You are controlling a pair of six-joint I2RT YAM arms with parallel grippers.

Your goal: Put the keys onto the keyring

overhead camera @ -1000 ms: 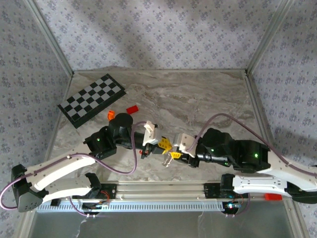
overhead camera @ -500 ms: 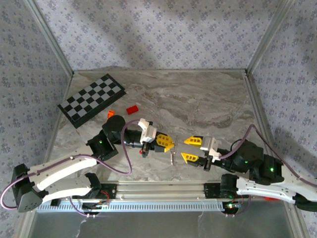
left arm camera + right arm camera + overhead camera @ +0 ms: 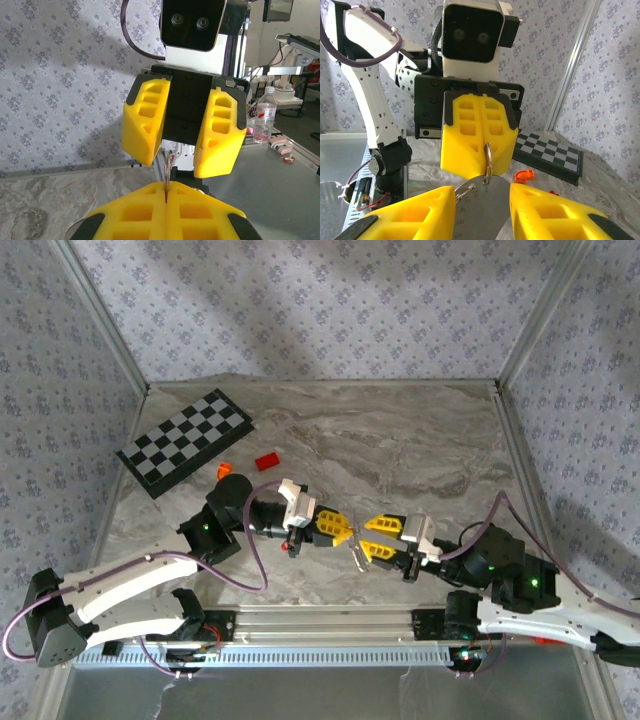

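Low in the middle, the left gripper [image 3: 346, 533] pinches the keyring [image 3: 488, 156] tight, and the half-open right gripper [image 3: 366, 540] stands around the hanging keys [image 3: 487, 202].

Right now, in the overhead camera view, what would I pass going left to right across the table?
chessboard → orange curved piece → red block → left gripper → right gripper

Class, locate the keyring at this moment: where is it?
In the right wrist view the keyring sits centre frame, pinched in the shut left tool, just above the open right tool.
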